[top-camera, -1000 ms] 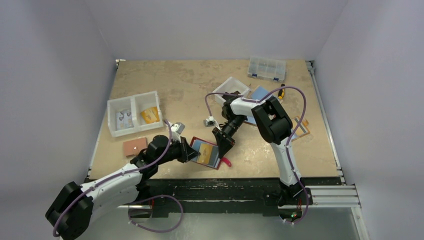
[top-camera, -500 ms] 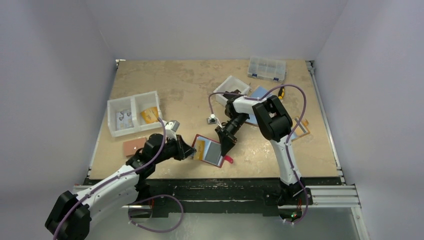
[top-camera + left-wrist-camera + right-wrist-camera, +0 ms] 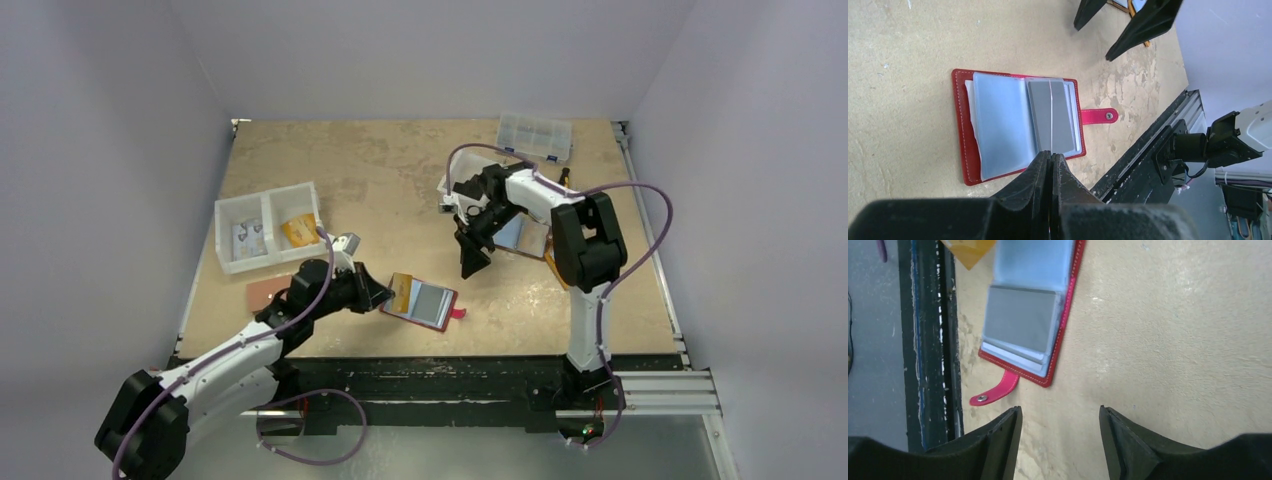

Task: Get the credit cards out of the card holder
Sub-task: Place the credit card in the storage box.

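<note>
near the front of the counter [image 3: 400, 170] the card holder [image 3: 425, 303] is laid open, a grey credit card [image 3: 1040, 115] still sleeved. the left tool [image 3: 1050, 157] is pressed shut beside it; the right tool [image 3: 1060, 412] is spread, empty. removal is judged unfinished.

The tan table [image 3: 380, 170] I work on carries the open red card holder [image 3: 428, 303] lying flat at lower centre, a small tan holder [image 3: 264, 293] and a white divided bin [image 3: 268, 225] at left, and a clear compartment box [image 3: 534, 137] at upper right.
</note>
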